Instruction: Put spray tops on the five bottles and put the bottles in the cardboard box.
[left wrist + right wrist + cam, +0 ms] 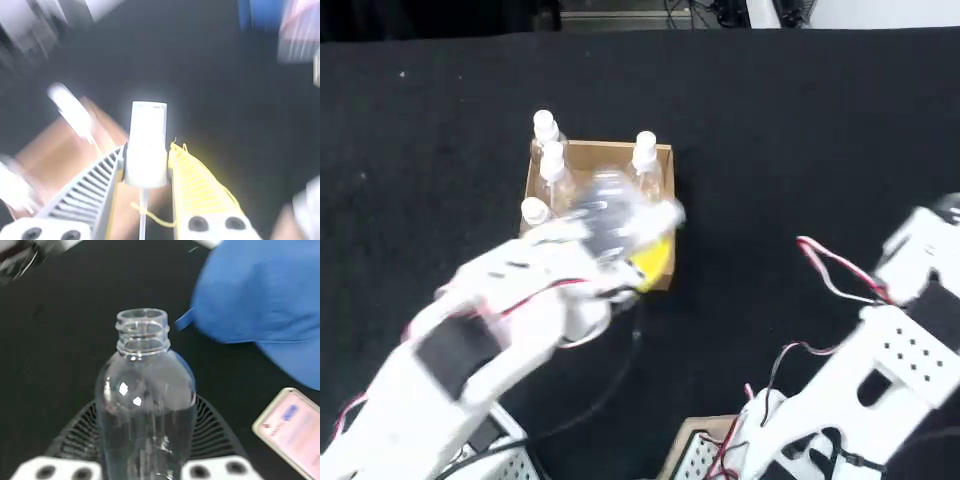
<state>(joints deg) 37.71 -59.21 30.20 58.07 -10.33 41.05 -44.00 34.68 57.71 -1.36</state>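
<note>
Four capped bottles (645,150) hug box (605,152) edges; left fingers (85,195) pinch spray top (147,145); right fingers (75,437) clasp topless bottle (145,410).

Even overhead light falls on the matte black table (800,120), leaving barely any shadow. In the high view the left arm (500,320), from 7 o'clock to centre, is smeared. The spray top (148,140) glares blown-out white, its surroundings blurred. Small highlights dot the clear bottle (145,405).
</note>
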